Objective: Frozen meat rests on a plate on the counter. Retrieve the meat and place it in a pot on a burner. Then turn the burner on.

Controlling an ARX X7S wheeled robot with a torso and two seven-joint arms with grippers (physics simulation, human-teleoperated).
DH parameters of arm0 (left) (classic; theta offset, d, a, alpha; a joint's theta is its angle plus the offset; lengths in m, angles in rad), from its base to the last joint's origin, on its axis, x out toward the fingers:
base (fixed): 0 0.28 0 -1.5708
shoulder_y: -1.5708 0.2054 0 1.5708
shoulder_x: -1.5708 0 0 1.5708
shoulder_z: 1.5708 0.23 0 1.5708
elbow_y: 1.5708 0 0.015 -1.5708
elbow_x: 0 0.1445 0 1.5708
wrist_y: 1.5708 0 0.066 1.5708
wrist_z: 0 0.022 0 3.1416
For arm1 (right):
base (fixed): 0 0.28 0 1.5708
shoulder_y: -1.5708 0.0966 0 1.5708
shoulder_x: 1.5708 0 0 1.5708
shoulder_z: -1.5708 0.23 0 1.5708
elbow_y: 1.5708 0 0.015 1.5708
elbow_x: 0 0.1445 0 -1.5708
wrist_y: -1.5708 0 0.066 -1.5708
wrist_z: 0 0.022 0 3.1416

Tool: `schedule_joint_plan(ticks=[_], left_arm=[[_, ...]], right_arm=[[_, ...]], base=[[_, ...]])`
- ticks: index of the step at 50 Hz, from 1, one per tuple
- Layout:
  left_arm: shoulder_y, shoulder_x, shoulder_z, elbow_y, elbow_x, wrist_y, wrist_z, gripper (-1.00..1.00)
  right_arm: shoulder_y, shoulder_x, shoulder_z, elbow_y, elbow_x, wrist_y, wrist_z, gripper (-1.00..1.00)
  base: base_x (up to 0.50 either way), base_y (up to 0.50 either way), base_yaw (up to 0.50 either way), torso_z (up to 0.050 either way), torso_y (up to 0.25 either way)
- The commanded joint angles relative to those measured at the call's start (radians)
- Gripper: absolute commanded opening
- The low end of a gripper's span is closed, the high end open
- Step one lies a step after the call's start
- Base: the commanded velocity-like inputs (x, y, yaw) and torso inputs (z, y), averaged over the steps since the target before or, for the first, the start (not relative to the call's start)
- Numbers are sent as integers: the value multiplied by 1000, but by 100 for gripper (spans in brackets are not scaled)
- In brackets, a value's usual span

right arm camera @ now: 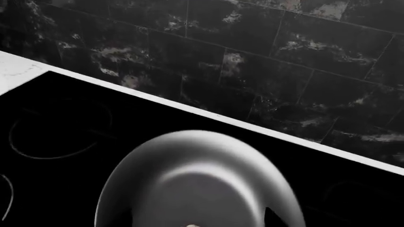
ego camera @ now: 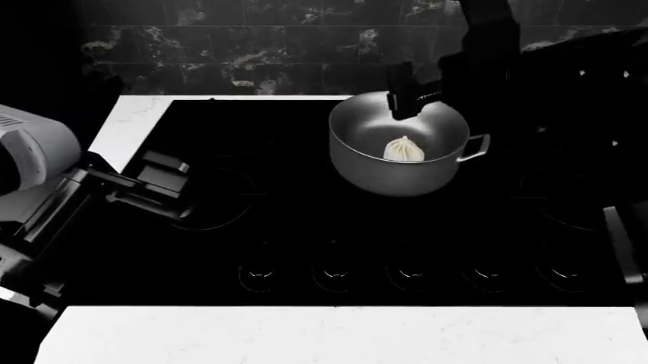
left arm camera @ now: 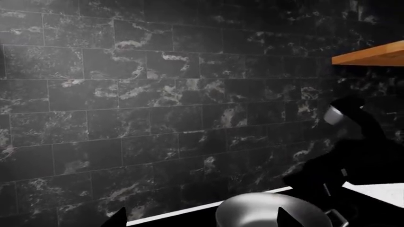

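The grey metal pot (ego camera: pixel 400 152) stands on the black cooktop, covering its burner ring. The cream, folded meat (ego camera: pixel 405 149) lies on the pot's bottom, free of any finger. My right gripper (ego camera: pixel 413 97) hangs over the pot's far rim, open and empty. In the right wrist view two fingertips show above the pot (right arm camera: pixel 196 179), with the meat's tip (right arm camera: pixel 192 225) at the frame edge. My left gripper (left arm camera: pixel 202 222) is open and empty, low over the cooktop left of the pot (left arm camera: pixel 271 210). The plate is out of view.
White counter (ego camera: pixel 132 125) borders the cooktop on the left, and more lies in front (ego camera: pixel 344 334). A row of round touch controls (ego camera: pixel 335 274) runs along the cooktop's near side. A bare burner ring (ego camera: pixel 218 201) lies by the left gripper. Dark tiled wall (ego camera: pixel 253 45) behind.
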State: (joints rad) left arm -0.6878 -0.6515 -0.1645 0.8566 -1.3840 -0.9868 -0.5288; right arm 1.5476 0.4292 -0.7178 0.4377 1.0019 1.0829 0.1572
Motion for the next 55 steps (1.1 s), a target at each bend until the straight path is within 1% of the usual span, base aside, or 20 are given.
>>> schedule_joint_plan(ticks=[1, 4, 6, 9, 10, 12, 18, 23, 30, 35, 43, 46, 55], left_arm=[[6, -3, -5, 5, -4, 11, 4, 100], [4, 2, 3, 0, 12, 13, 14, 100], [8, 4, 12, 8, 54, 17, 36, 100], [21, 9, 9, -2, 61, 25, 45, 100], [25, 9, 9, -4, 68, 27, 50, 100], [28, 11, 6, -12, 109, 37, 56, 100], [34, 15, 1, -15, 139, 57, 76, 100], [41, 15, -6, -15, 143, 67, 77, 100], [49, 27, 8, -36, 200, 92, 115, 100], [53, 23, 2, -24, 182, 90, 102, 100], [60, 39, 25, -38, 235, 113, 132, 100], [60, 36, 19, -25, 212, 108, 116, 100], [63, 32, 19, -17, 186, 102, 100, 100]], right_arm=[[-49, 77, 137, -263, 171, 136, 212, 100], [-82, 99, 206, -364, 275, 190, 320, 100], [-94, 106, 238, -400, 323, 209, 372, 100], [-132, 122, 313, -486, 455, 245, 518, 100], [-139, 125, 324, -502, 480, 250, 545, 100], [-170, 133, 355, -551, 576, 262, 653, 100], [-206, 155, 380, -621, 784, 246, 871, 100], [-222, 178, 376, -671, 907, 208, 999, 100], [-241, 201, 367, -737, 1010, 161, 1099, 100], [-251, 212, 345, -759, 1061, 141, 1145, 100], [-290, 212, 338, -780, 1072, 120, 1147, 100], [-313, 216, 341, -783, 1090, 86, 1172, 100], [-338, 229, 314, -803, 1135, 61, 1207, 100]], base=[[0, 0, 0, 0, 0], [0, 0, 0, 0, 0], [0, 0, 0, 0, 0], [0, 0, 0, 0, 0], [0, 0, 0, 0, 0], [0, 0, 0, 0, 0], [0, 0, 0, 0, 0], [0, 0, 0, 0, 0], [0, 0, 0, 0, 0], [0, 0, 0, 0, 0], [0, 0, 0, 0, 0], [0, 0, 0, 0, 0], [0, 0, 0, 0, 0]])
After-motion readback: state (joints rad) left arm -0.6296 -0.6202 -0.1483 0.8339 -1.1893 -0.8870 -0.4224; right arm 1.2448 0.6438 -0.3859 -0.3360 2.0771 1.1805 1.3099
